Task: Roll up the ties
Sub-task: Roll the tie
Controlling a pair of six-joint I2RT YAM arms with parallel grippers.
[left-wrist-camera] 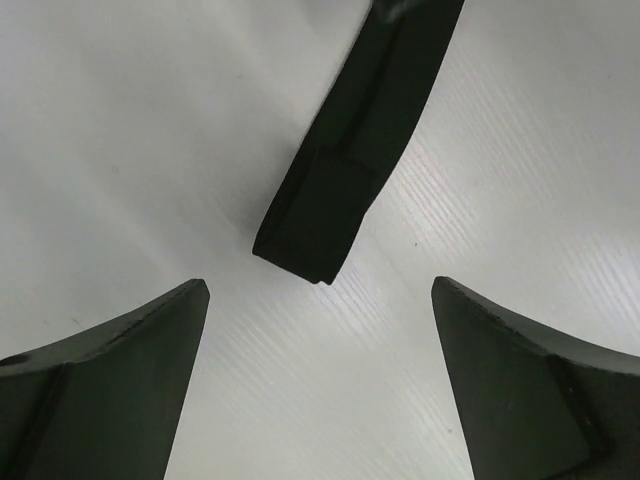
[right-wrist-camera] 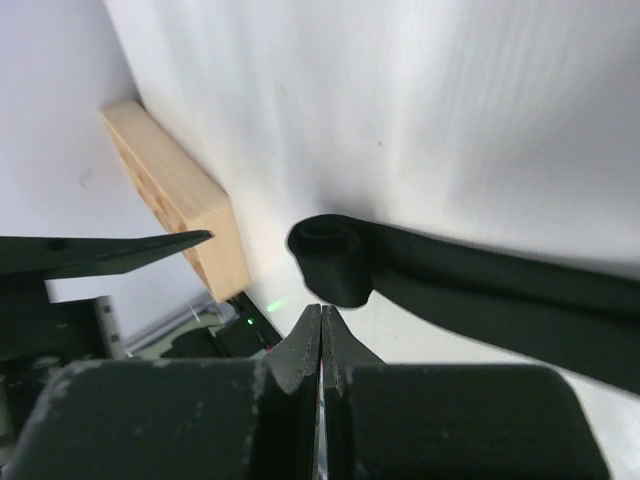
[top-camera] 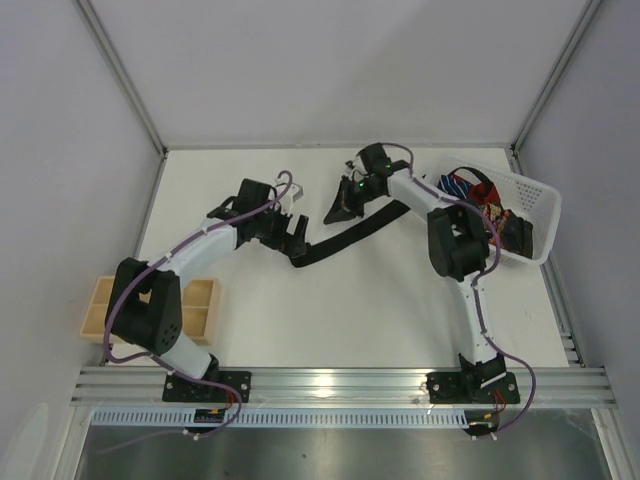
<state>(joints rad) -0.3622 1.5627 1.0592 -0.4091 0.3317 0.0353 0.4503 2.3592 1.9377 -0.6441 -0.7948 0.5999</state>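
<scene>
In the left wrist view the black tie (left-wrist-camera: 330, 190) runs out past the upper edge, and the 2 fingers (left-wrist-camera: 110, 380) of the left end effector (left-wrist-camera: 320, 290) are cut by the lower edge. In the right wrist view that tie leaves at the right edge. From above, the right arm (top-camera: 455, 240) covers part of the basket (top-camera: 540, 195), whose ties (top-camera: 462, 183) can be told apart by colour. The left arm (top-camera: 150, 310) hides the wooden tray's (top-camera: 203, 298) middle.

You have four countable ties, one black tie (top-camera: 350, 235) at centre and, at three o'clock, one blue-white striped tie (top-camera: 462, 184), one red tie (top-camera: 486, 193) and one brown patterned tie (top-camera: 497, 212), plus one white basket (top-camera: 545, 200), one wooden tray (top-camera: 200, 300) at eight o'clock, and two arms: left arm (top-camera: 200, 245), right arm (top-camera: 478, 315).
</scene>
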